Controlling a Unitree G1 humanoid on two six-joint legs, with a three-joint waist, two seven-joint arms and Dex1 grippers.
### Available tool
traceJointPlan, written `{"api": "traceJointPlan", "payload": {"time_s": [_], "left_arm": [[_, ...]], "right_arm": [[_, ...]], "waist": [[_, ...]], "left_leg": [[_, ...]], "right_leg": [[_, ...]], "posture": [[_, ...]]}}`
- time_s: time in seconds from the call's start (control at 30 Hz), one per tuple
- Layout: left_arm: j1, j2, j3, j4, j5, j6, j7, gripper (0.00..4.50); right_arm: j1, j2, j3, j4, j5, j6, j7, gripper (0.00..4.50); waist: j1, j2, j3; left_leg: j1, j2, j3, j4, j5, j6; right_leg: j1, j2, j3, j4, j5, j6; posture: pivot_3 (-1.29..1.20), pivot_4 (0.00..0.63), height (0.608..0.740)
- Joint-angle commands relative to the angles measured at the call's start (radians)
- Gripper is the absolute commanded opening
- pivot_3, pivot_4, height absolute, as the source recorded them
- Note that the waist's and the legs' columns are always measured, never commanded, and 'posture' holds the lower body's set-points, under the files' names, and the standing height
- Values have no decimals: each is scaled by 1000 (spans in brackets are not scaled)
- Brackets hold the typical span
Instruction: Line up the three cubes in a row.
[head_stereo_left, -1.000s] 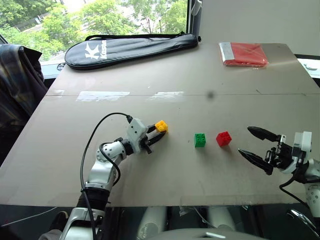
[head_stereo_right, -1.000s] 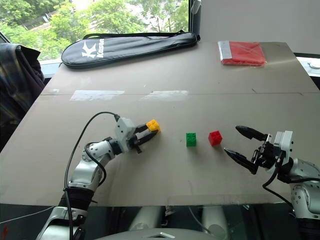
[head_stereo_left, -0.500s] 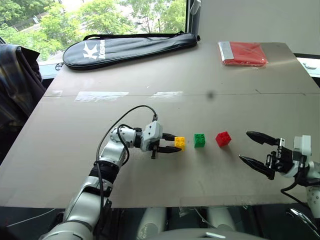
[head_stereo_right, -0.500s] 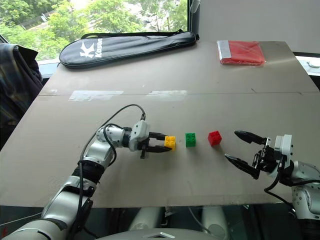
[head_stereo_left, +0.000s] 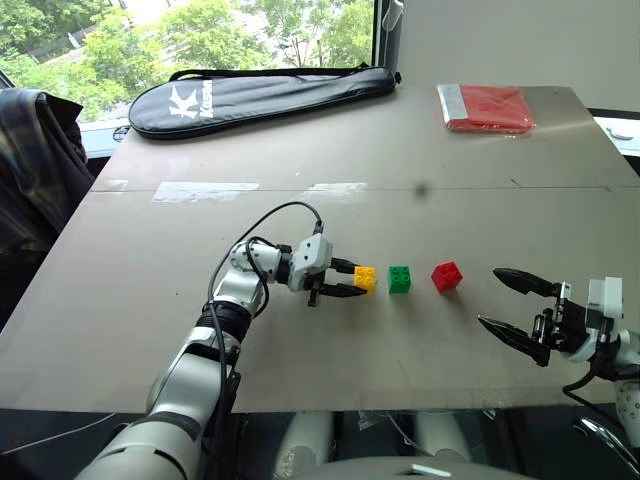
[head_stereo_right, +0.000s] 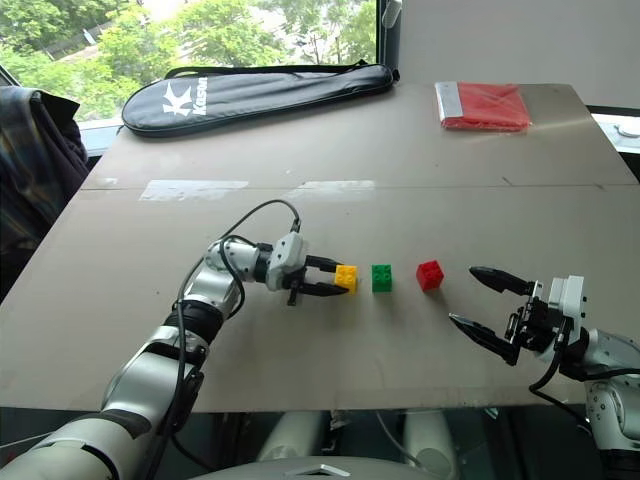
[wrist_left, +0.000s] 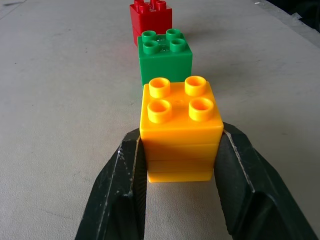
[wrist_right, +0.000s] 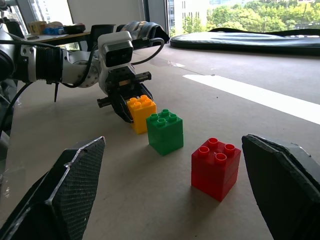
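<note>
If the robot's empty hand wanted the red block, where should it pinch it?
Probably pinch the red cube on two opposite flat sides, below its studs. The open right gripper could come from the right, where nothing stands; the green cube sits apart on its other side.

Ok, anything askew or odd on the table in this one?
Only small things. The red cube sits turned a little against the green cube, with a wider gap than between green and the yellow cube, which the left hand grips. Nothing looks spilled or damaged.
</note>
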Motion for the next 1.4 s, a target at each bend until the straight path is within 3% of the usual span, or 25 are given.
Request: {"api": "traceJointPlan", "payload": {"time_s": [0.03,0.1,0.2,0.23,0.4,0.57,0.7,0.87,1.0,1.17,1.4], "left_arm": [[21,14,8,14,39,5,42,2257],[24,14,14,11,40,12,48,2979],[31,14,21,6,41,11,56,4412],[34,15,21,4,45,3,64,4473],[51,20,22,-16,60,-9,93,4473],[117,54,47,-155,12,57,91,4473],[270,139,114,-453,-84,217,133,4473],[514,191,191,-823,-146,447,319,4473],[694,169,248,-1054,-115,589,545,4473],[897,103,283,-1138,-25,630,782,4473],[1072,57,265,-1226,-16,603,870,4473]], "right_arm": [[-12,-3,-26,-17,-9,-20,-24,4500],[-15,-5,-26,-8,-10,-23,-21,4500],[-20,-9,-28,7,-12,-26,-8,4500],[-21,-10,-28,10,-12,-26,-5,4500],[-22,-11,-27,18,-16,-32,2,4500],[-7,-12,-29,20,-21,-39,3,4500],[29,-3,-39,40,-31,-53,1,4500],[60,22,-45,105,-68,-96,-24,4500],[82,33,-43,129,-93,-117,-45,4500],[98,50,-40,143,-108,-137,-63,4500],[80,37,-40,207,-126,-171,-48,4500]], "waist": [[0,0,0],[-1,0,0],[-1,0,0],[-1,0,0],[-1,0,0],[-7,0,0],[-18,0,0],[-15,0,1],[-6,1,1],[-1,1,0],[-1,3,-2]], "left_leg": [[0,0,0,0,0,0],[0,0,0,1,0,0],[1,0,0,1,0,0],[1,0,0,1,0,0],[1,0,0,1,0,0],[1,1,0,1,0,0],[0,3,1,1,0,0],[-2,3,1,-1,0,-1],[-2,3,0,-1,0,-1],[0,4,1,-2,0,-1],[1,5,2,-4,0,-1]], "right_leg": [[0,0,0,0,0,0],[0,0,0,1,0,0],[0,0,0,2,0,0],[0,0,0,3,0,0],[0,0,1,4,0,0],[-1,1,1,4,0,0],[-2,1,1,4,0,0],[-4,-3,2,1,0,-1],[-2,-5,3,-2,0,-1],[-1,-3,3,-2,-4,-1],[-1,-2,3,-3,-5,-1]], "posture": [[0,150,694],[0,150,694],[0,150,694],[0,150,694],[0,150,694],[0,150,694],[0,150,694],[0,150,694],[0,150,694],[0,150,694],[0,150,694]]}}
